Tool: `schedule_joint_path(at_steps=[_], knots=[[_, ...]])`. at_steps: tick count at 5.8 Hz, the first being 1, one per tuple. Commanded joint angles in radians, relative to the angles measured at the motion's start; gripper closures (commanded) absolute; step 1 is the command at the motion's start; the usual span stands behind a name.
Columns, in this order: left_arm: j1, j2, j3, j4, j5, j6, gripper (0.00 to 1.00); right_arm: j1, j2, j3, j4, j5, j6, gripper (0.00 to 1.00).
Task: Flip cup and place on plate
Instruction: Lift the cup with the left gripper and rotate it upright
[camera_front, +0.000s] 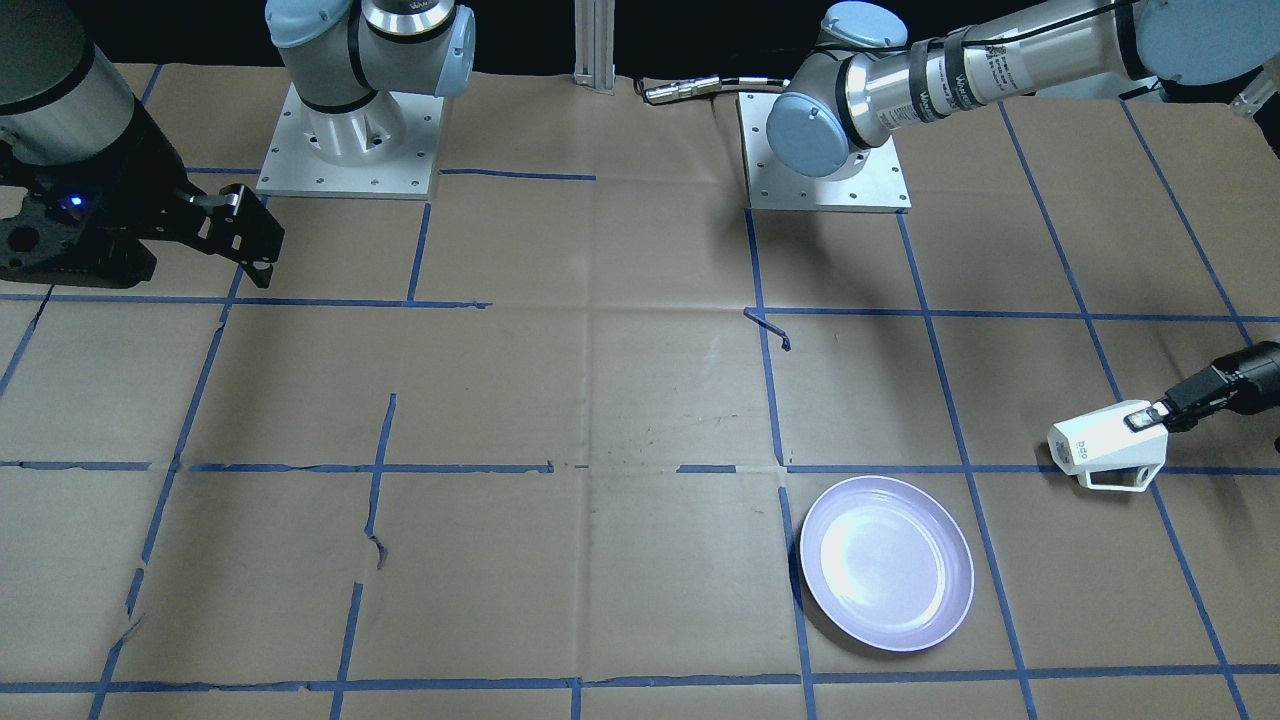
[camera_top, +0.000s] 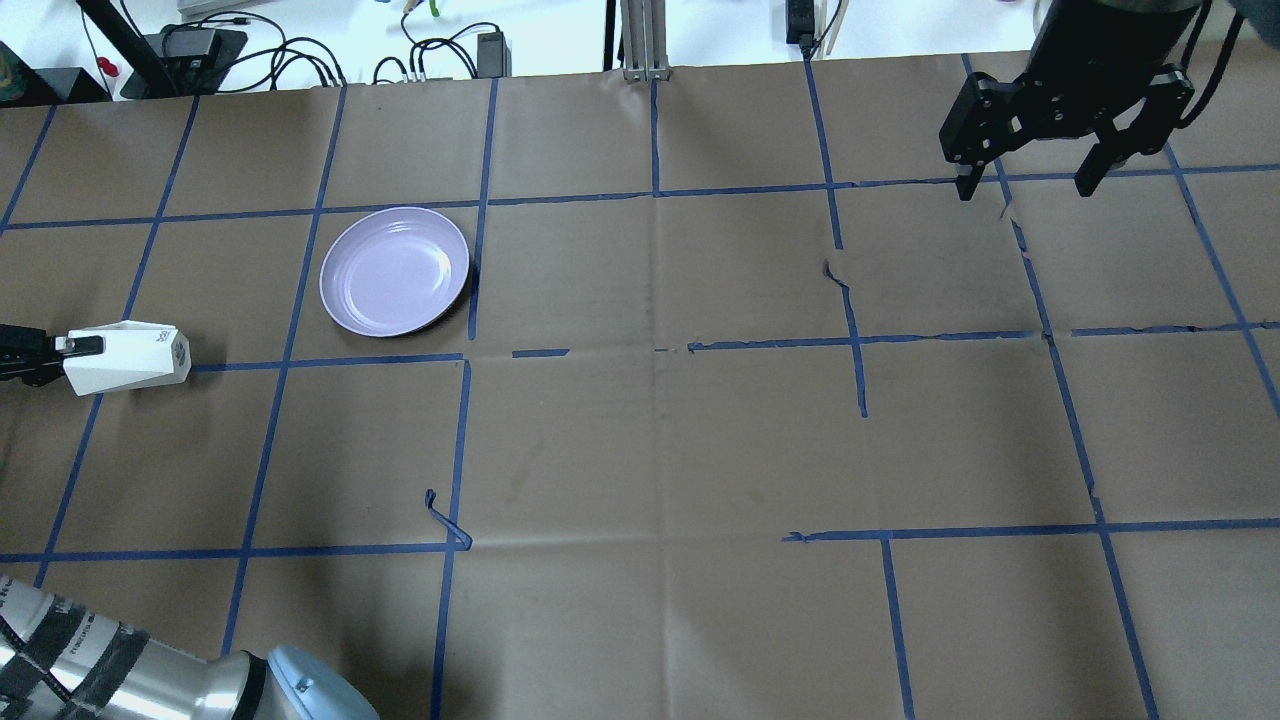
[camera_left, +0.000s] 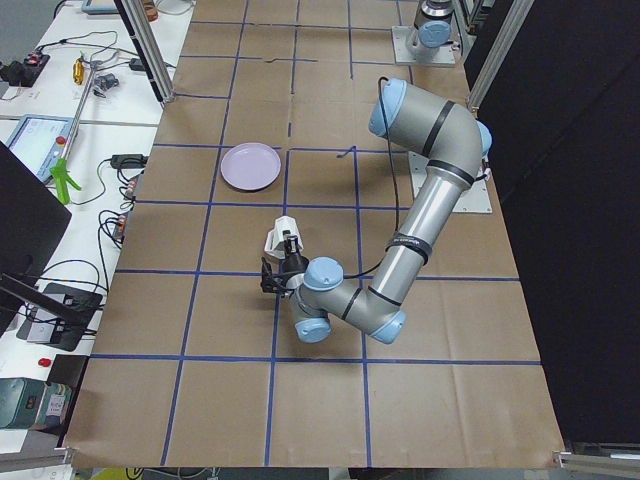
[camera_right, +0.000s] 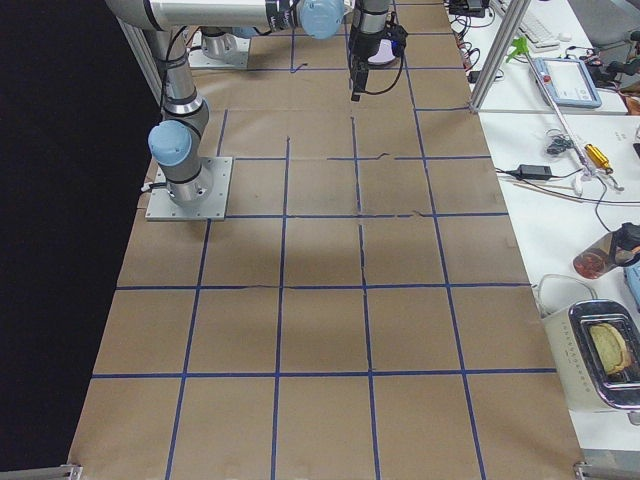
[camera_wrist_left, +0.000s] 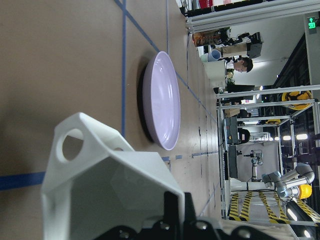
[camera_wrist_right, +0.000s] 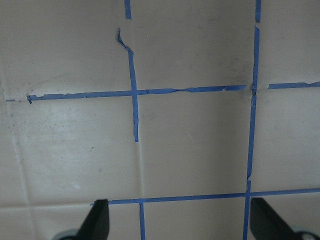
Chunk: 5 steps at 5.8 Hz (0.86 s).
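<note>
left hand (camera_front: 1160, 412) pinches small white faceted cup (camera_front: 1105, 450) | right hand (camera_top: 1023, 188) spread, empty | risk: thin pinch slips mid-flip, cup drops

Brown paper (camera_top: 640, 450) covers the whole table, creased and scuffed near the middle, and blue tape lines (camera_top: 950, 338) divide it into a grid, torn or broken in several spots. A loose curl of tape (camera_top: 445, 520) lifts off the paper at lower left of the overhead view. An aluminium post (camera_top: 640, 40) stands at top centre, with cables (camera_top: 300, 65) and a black power adapter (camera_top: 490, 50) to its left. In the right-side view, a cream toaster with bread in it sits at the right edge, a bottle (camera_right: 592, 262) above it and a tablet (camera_right: 567, 80) at upper right
</note>
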<state>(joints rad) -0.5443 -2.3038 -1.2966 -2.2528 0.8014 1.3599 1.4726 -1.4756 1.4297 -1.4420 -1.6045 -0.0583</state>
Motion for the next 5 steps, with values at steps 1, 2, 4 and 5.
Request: schedule_joint_path(at_steps=[1,2,4,5], knots=[[-0.032,0.166,0.0,-0.05,-0.004,-0.156,1.0,0.0,0.0,0.0,0.0,0.0,0.0,0.0],[-0.055,0.264,0.0,-0.044,0.001,-0.254,1.0,0.0,0.0,0.0,0.0,0.0,0.0,0.0],[-0.197,0.392,-0.012,0.157,0.053,-0.505,1.0,0.0,0.0,0.0,0.0,0.0,0.0,0.0],[-0.309,0.42,-0.013,0.361,0.191,-0.7,1.0,0.0,0.0,0.0,0.0,0.0,0.0,0.0]])
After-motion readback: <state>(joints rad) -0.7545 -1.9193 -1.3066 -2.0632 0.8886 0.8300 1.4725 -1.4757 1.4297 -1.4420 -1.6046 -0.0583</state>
